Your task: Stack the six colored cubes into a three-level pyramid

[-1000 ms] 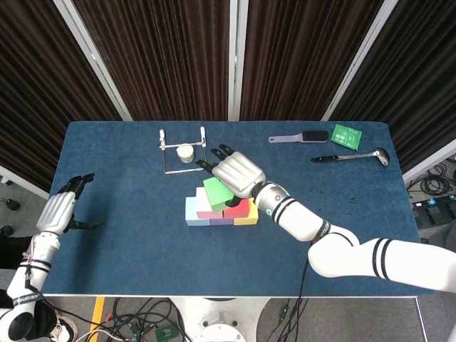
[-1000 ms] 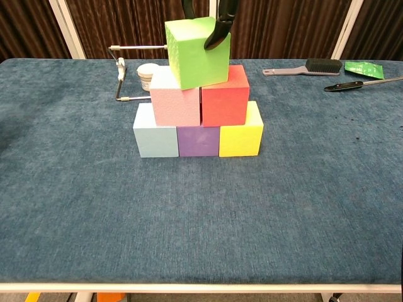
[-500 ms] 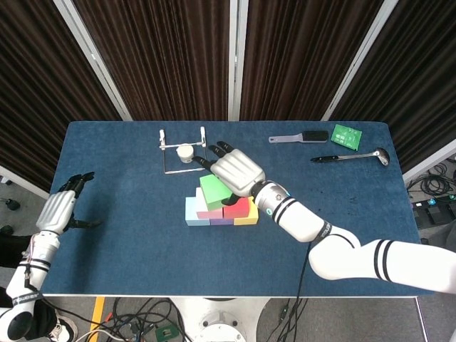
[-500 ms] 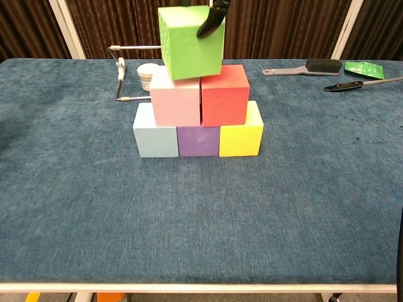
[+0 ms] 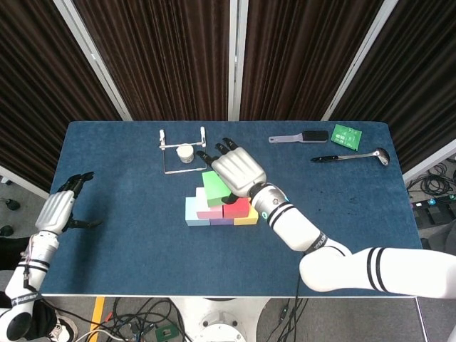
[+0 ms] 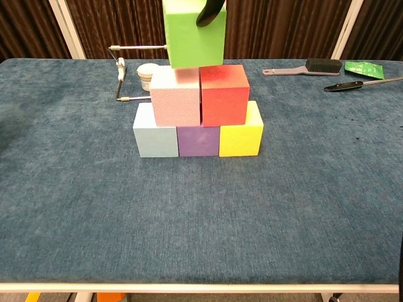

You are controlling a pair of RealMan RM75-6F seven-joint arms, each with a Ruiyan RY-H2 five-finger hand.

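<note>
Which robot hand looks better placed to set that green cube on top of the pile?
The right robot hand: it holds the green cube just above the pink cube and red cube. The left robot hand sits far off at the table's edge.

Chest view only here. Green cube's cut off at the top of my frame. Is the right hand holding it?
Observer: Yes. From the head view, the right hand grips the green cube from the right and covers its far side.
Operator: Left hand? Not in my frame.
Observer: The left hand is at the left edge of the table, holding nothing, well away from the stack.
Operator: Black handle at my right edge, what is it?
Observer: A ladle; its bowl lies toward the far right corner, below the green packet.
</note>
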